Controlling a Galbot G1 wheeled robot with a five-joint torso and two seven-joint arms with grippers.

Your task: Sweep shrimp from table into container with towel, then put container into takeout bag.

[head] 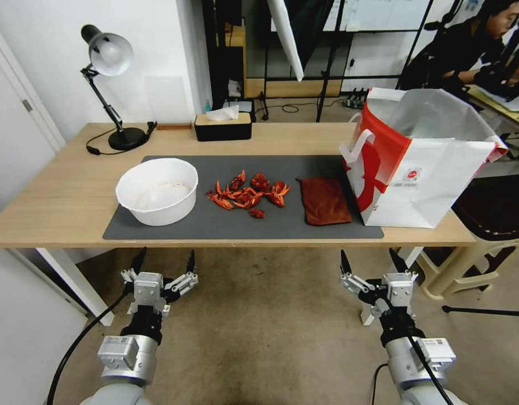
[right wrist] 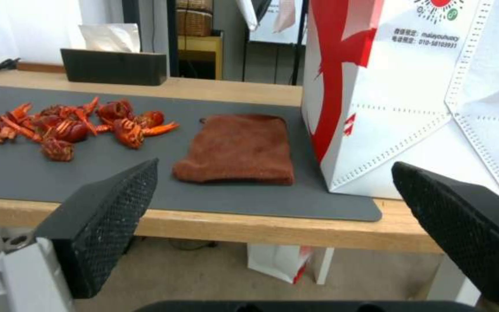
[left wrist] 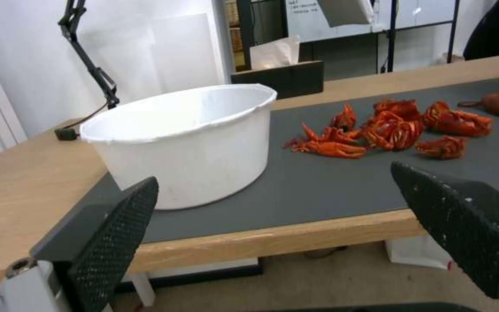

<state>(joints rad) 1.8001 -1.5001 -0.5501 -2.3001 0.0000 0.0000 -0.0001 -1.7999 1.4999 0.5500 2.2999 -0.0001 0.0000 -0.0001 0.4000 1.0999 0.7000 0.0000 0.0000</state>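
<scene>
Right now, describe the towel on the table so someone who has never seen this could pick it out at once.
On the dark grey mat covering the table, look between the pile of shrimp and the takeout bag. The towel lies flat there: a rust-brown soft rectangle, duller and darker than the bright red-orange shrimp.

Head camera looks down over the table (head: 57, 214); both low wrist cameras face its near edge, sharing the shrimp (left wrist: 388, 130).

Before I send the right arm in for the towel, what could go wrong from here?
The towel lies close against the takeout bag, so the open right gripper may nudge the bag. The shrimp lie loosely spread, so some could slip past a sweep. The container stands upright, and its wall may block the shrimp.
</scene>
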